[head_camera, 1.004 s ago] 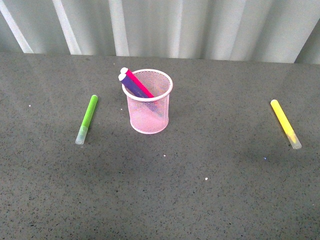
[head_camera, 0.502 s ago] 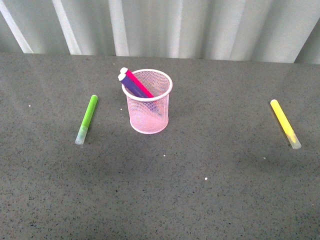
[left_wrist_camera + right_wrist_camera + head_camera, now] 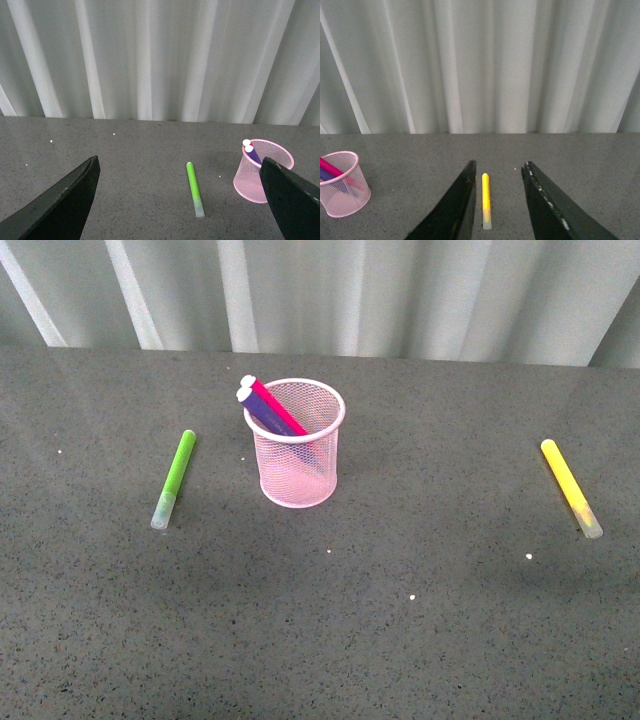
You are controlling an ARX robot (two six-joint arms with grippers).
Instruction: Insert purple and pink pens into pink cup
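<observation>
The pink cup [image 3: 298, 445] stands upright on the dark table. The purple pen [image 3: 262, 410] and the pink pen [image 3: 277, 407] lean inside it, their ends sticking out over its far-left rim. The cup also shows in the left wrist view [image 3: 259, 172] and the right wrist view [image 3: 342, 185]. Neither gripper is in the front view. My left gripper [image 3: 182, 172] is open and empty, well back from the table's things. My right gripper [image 3: 499, 170] is open and empty, above and on the near side of the yellow pen.
A lime-green pen [image 3: 174, 478] lies left of the cup, also in the left wrist view [image 3: 194, 189]. A yellow pen [image 3: 571, 487] lies at the far right, seen between the right fingers [image 3: 486, 200]. A pleated white curtain [image 3: 400, 290] closes off the table's back edge.
</observation>
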